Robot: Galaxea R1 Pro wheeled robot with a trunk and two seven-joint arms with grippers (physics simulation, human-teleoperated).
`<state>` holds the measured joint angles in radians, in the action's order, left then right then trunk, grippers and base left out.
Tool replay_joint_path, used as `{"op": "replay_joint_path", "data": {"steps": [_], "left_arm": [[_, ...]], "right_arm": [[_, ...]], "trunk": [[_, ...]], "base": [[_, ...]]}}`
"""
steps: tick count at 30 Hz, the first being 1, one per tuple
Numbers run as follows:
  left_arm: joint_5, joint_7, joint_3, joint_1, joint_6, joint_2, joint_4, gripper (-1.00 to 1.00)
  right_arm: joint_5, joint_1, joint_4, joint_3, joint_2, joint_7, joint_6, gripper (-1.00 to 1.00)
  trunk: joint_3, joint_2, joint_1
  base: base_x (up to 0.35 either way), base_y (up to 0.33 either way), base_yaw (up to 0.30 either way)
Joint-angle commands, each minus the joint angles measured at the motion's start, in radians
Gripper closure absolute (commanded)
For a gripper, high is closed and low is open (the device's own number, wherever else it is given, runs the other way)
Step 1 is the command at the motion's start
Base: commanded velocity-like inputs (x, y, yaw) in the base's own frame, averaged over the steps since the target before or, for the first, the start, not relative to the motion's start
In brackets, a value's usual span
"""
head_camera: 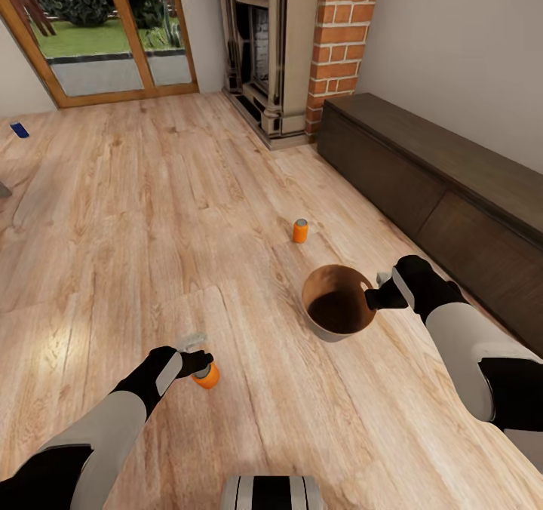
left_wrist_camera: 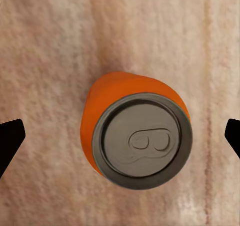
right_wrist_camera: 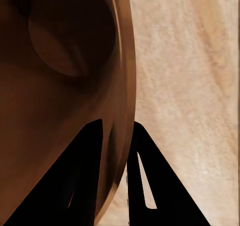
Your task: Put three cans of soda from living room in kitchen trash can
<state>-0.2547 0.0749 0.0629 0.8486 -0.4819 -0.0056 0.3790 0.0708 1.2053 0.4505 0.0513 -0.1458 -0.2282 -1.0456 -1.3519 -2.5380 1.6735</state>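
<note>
Left gripper [left_wrist_camera: 120, 138] poised over orange can [left_wrist_camera: 136, 131], fingers [left_wrist_camera: 11, 141] spread wide. Right gripper [right_wrist_camera: 116, 136] pinching tash can [head_camera: 337, 301] rim at 3 o'clock (second can [head_camera: 300, 231] on floor, 12 o'clock). Best: drop straight, centre, then close.

Both arms are extended forward and downward from the trunk. The left gripper [head_camera: 197, 364] is pointed down over an orange soda can [head_camera: 206, 375], its fingers [left_wrist_camera: 11, 141] spread wide at either side and held clear of it. The right gripper [head_camera: 375, 297] is closed on the rim of the trash can [head_camera: 338, 304], one finger [right_wrist_camera: 82, 176] set inside the wall and the other outside.
</note>
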Motion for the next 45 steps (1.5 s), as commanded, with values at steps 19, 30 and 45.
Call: {"op": "replay_joint_path", "data": {"steps": [19, 30, 45], "left_arm": [[0.0, 0.0, 0.0, 0.0, 0.0, -0.001, 0.0, -1.0], [0.0, -0.001, 0.0, 0.0, -0.001, -0.001, 0.0, -1.0], [0.0, -0.001, 0.0, 0.0, -0.001, -0.001, 0.0, -1.0]], "right_arm": [[-0.023, 0.0, 0.0, 0.018, 0.002, -0.005, -0.002, 1.0], [-0.022, 0.0, 0.0, 0.018, 0.017, -0.005, -0.002, 1.0], [-0.022, -0.001, 0.001, 0.019, 0.022, -0.005, -0.002, 1.0]], "trunk": [[-0.023, -0.001, 0.003], [-0.031, -0.002, 0.003], [-0.046, -0.003, 0.005]], "base": [[0.0, 0.0, 0.0], [0.0, 0.0, 0.0], [0.0, 0.0, 0.0]]}}
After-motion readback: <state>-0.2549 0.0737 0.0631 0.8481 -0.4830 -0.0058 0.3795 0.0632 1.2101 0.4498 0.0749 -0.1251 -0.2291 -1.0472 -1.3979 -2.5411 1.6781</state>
